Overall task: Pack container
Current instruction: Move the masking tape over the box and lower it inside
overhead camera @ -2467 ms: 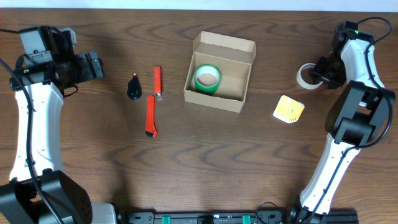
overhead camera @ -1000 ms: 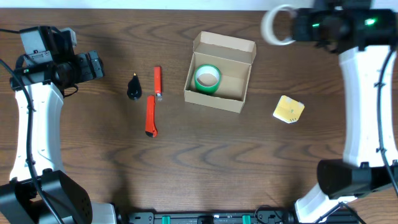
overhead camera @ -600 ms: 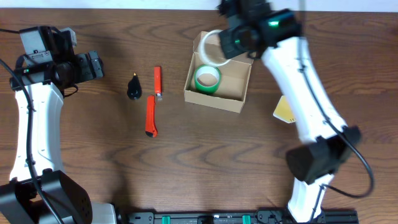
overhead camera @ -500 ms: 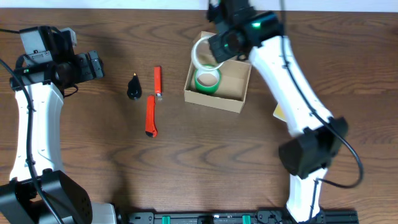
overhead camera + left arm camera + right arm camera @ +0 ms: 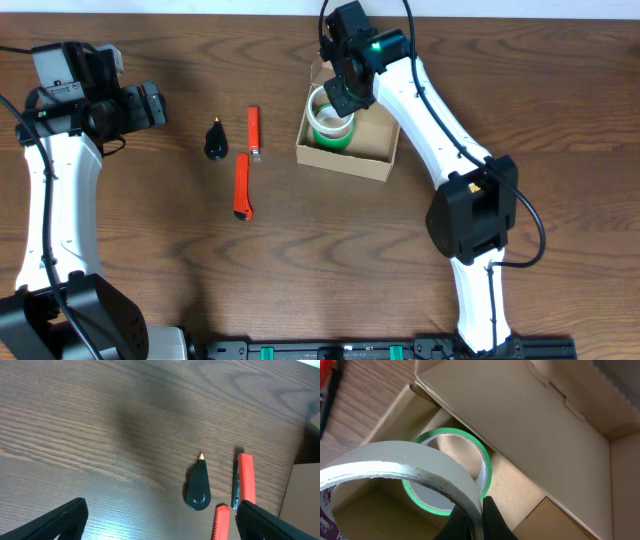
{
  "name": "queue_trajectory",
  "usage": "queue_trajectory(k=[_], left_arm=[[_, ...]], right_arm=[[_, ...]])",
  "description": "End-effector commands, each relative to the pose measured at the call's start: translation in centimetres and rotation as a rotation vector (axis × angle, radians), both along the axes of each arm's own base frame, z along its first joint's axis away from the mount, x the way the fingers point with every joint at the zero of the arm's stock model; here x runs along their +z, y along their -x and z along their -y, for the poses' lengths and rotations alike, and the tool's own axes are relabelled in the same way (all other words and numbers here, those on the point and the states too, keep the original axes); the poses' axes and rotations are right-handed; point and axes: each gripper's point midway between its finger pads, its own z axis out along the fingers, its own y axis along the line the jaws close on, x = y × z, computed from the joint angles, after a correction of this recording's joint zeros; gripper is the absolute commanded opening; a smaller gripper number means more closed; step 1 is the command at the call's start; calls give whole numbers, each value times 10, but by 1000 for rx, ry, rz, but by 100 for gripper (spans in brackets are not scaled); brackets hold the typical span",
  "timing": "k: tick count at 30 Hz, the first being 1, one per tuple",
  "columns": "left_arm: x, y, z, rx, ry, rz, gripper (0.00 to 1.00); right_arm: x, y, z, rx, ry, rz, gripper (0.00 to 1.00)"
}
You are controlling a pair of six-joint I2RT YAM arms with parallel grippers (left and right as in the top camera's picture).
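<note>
Moved since 2.5 s ago: right arm has swung from the far right edge of the table to over the box, bringing the white tape roll with it; left arm and loose items unchanged.
Right gripper: clamped on the white tape roll; wrist view shows the two fingers pinching the roll's wall from either side at the bottom of the frame.
White tape roll: held tilted, over the left end of the box, overlapping the green tape roll from above; whether the two rolls touch cannot be told.
Container: tan cardboard box, back centre of table, flap lid open and standing at the far side.
Green tape roll: lying flat on the box floor, left end, close against the wall; green rim shows behind the white roll in the wrist view.
Left gripper: far left of table, well apart from the box; fingers spread wide in the wrist view, nothing between them.
Black teardrop piece: on bare table left of the box, pointed tip away.
Upper orange tool: just right of the black piece.
Lower orange tool: nearer the front, its end near the upper one.
</note>
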Motion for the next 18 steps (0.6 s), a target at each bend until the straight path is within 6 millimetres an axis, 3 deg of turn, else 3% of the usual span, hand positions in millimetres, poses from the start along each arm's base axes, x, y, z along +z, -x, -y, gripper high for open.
queue_trajectory(k=[1, 9, 18], left_arm=[[9, -3, -2, -3, -12, 18, 95], [9, -3, -2, -3, -12, 18, 95], [9, -3, -2, -3, -12, 18, 95]], right_arm=[[-22, -2, 7, 2, 54, -27, 1], [-33, -4, 17, -18, 69, -50, 1], [-52, -2, 14, -9, 85, -83, 1]])
